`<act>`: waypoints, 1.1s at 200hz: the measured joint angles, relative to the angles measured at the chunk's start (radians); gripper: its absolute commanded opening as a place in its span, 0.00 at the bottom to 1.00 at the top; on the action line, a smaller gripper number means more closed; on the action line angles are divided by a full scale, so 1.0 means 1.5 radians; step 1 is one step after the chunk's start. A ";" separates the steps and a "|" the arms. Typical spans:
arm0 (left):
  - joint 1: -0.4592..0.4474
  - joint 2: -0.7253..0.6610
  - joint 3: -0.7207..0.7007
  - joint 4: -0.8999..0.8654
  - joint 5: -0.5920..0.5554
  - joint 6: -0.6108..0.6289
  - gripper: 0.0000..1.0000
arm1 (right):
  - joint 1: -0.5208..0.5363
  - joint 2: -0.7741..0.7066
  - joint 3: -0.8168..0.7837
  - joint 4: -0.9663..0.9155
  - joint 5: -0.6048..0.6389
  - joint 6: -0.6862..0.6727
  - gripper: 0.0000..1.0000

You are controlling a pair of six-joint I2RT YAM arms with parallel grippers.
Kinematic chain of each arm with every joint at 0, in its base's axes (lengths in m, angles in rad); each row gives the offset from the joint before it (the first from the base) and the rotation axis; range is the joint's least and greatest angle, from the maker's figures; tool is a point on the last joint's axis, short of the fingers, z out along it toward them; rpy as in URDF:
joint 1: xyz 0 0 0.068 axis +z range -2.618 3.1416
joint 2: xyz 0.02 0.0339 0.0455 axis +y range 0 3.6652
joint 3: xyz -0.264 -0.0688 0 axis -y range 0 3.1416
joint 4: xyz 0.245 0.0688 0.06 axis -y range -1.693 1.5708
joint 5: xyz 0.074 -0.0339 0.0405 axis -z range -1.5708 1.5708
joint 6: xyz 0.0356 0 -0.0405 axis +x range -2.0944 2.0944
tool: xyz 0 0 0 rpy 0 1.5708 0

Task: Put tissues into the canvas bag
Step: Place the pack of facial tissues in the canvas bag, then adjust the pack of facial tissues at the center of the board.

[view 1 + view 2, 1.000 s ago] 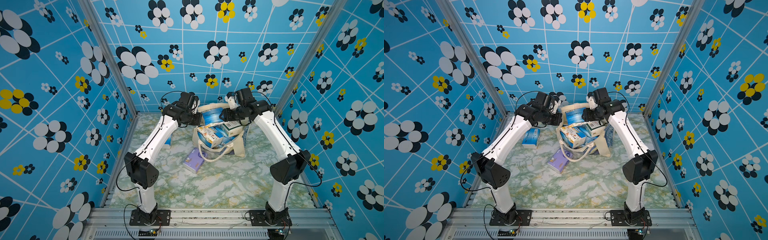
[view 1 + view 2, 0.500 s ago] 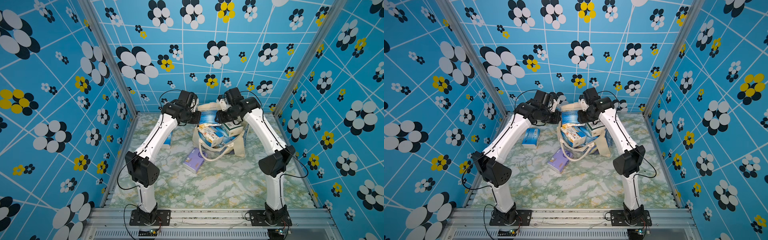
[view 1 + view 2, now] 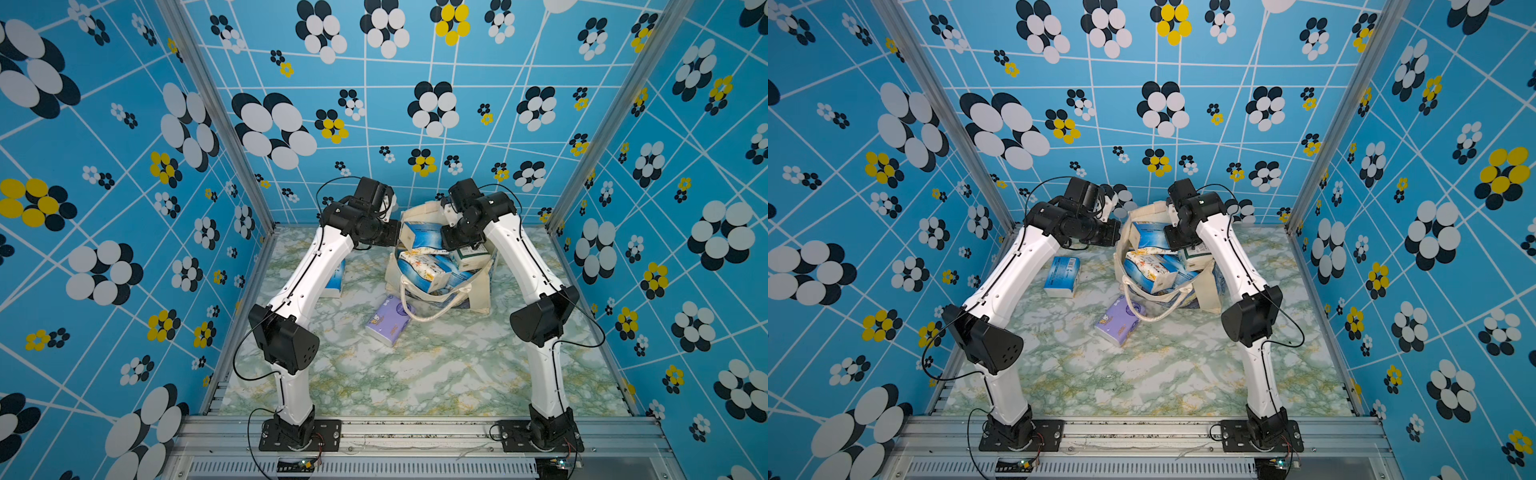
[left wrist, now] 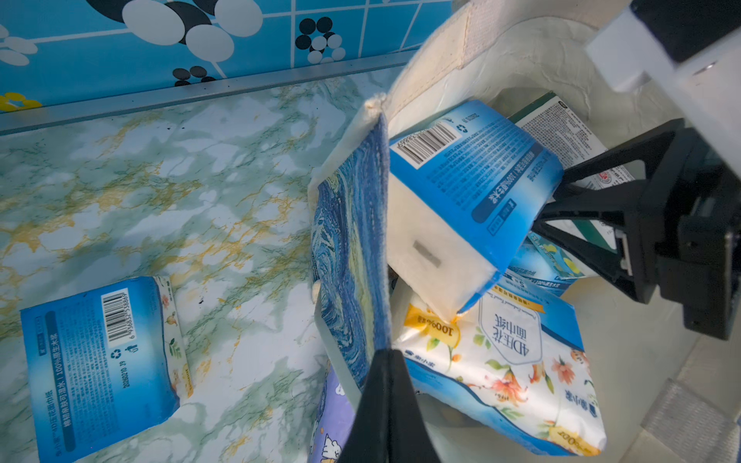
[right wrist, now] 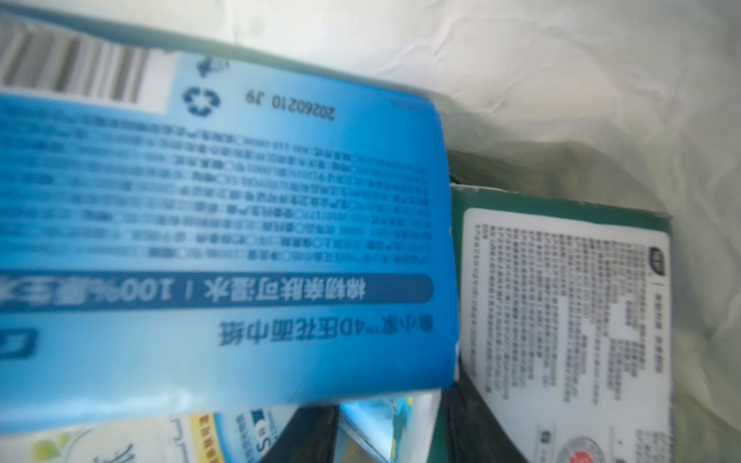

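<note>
The cream woven canvas bag [image 3: 481, 291] slumps at upper centre in both top views, and the left gripper [image 4: 383, 354] is clenched on its swirl-printed rim. Four glossy brick-shaped packs show inside, a tilted blue pack [image 4: 473, 180] topmost. The right gripper [image 4: 547, 200] sits at its end, fingers apart, grip impossible to tell. Two more lie on the marble table [image 3: 415, 374]: a second blue pack [image 3: 1063, 276] at left, a lilac pack [image 3: 386, 324] at centre.
</note>
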 measured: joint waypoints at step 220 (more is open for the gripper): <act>0.083 -0.279 -0.213 0.067 -0.011 -0.020 0.05 | 0.042 -0.408 -0.329 0.129 -0.263 -0.046 0.70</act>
